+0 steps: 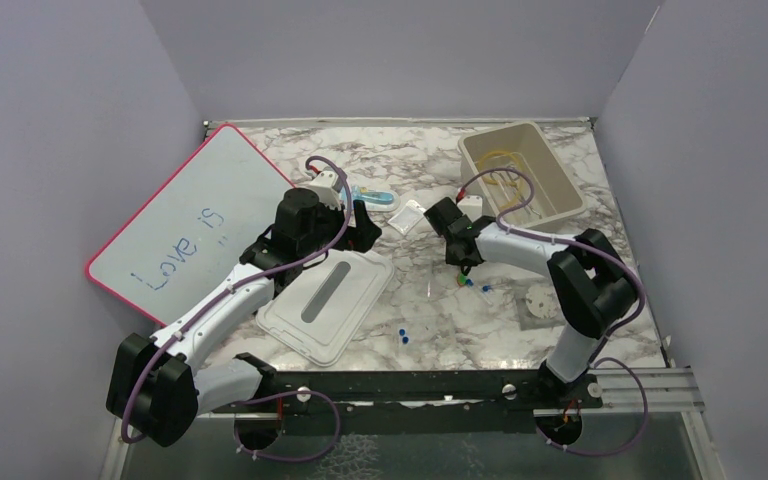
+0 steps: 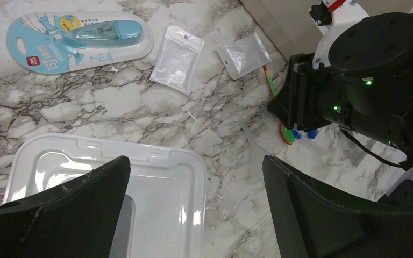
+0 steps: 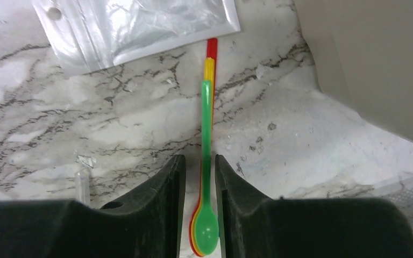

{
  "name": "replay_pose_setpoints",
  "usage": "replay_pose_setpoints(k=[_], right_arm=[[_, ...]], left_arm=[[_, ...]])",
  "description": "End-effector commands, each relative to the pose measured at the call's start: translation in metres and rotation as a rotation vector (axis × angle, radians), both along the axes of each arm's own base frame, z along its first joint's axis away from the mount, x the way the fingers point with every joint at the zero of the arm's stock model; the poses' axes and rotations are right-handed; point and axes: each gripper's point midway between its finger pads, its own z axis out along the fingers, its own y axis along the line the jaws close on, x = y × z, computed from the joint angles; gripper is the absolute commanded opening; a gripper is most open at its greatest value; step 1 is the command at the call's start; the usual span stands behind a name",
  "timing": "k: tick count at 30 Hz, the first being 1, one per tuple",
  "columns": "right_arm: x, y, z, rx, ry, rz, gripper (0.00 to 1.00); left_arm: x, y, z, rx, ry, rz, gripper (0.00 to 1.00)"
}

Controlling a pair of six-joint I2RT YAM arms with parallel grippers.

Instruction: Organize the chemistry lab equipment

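Spoons, green on yellow on red, lie flat on the marble table, right of centre. From the left: a whiteboard; the left gripper, jaws wide apart and empty, above a white lid; two small clear bags; then the right gripper straddling the spoons closely, pinching or not I cannot tell; a beige bin just beside

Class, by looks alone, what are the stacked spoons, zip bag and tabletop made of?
Spoons: likely plastic, glossy, bright green over yellow and red.
Zip bag: thin clear plastic film, crinkled with glare.
Tabletop: marble-look, grey veins on white; real stone or print cannot be told.
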Motion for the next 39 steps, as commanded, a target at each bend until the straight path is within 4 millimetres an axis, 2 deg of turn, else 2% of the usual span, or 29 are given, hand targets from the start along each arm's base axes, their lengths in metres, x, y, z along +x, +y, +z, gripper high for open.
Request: replay_pose_setpoints(k=[1, 4, 6, 9, 13, 16, 20, 23, 26, 30, 33, 35, 39], right_arm=[[-0.003, 0.006, -0.027, 0.029, 0.015, 0.012, 0.28], [-0.002, 0.012, -0.031, 0.059, 0.023, 0.027, 0.19], [-0.001, 0.016, -0.028, 0.076, 0.015, 0.047, 0.04], [0.005, 0.023, -0.013, 0.11, -0.033, 0.102, 0.01], [0.018, 0.04, 0.037, 0.194, -0.168, 0.215, 0.01], [0.028, 0.049, 0.082, 0.236, -0.285, 0.283, 0.01], [0.04, 0.045, 0.143, 0.228, -0.44, 0.315, 0.0], [0.049, 0.036, 0.183, 0.188, -0.536, 0.313, 0.01], [0.058, 0.016, 0.212, 0.118, -0.603, 0.275, 0.01], [0.076, -0.024, 0.232, 0.062, -0.644, 0.218, 0.01], [0.086, -0.05, 0.244, 0.029, -0.678, 0.236, 0.01], [0.092, -0.066, 0.245, 0.053, -0.673, 0.249, 0.01], [0.109, -0.104, 0.227, 0.073, -0.625, 0.23, 0.01]], left_arm=[[0.003, -0.004, 0.017, -0.026, -0.04, -0.013, 0.95], [0.003, -0.003, 0.017, -0.025, -0.041, -0.012, 0.95], [0.003, -0.003, 0.015, -0.023, -0.038, -0.011, 0.95], [0.003, -0.004, 0.017, -0.026, -0.04, -0.015, 0.96], [0.002, -0.006, 0.016, -0.029, -0.033, -0.026, 0.97], [0.002, -0.008, 0.015, -0.032, -0.028, -0.038, 0.97], [-0.001, -0.012, 0.017, -0.047, -0.031, -0.063, 0.97], [-0.003, -0.015, 0.02, -0.06, -0.036, -0.086, 0.97], [-0.006, -0.017, 0.021, -0.068, -0.036, -0.103, 0.97], [-0.009, -0.018, 0.02, -0.072, -0.033, -0.113, 0.97], [-0.007, -0.018, 0.024, -0.08, -0.052, -0.112, 0.97], [-0.007, -0.018, 0.025, -0.081, -0.055, -0.11, 0.97], [-0.007, -0.018, 0.025, -0.081, -0.055, -0.106, 0.97]])
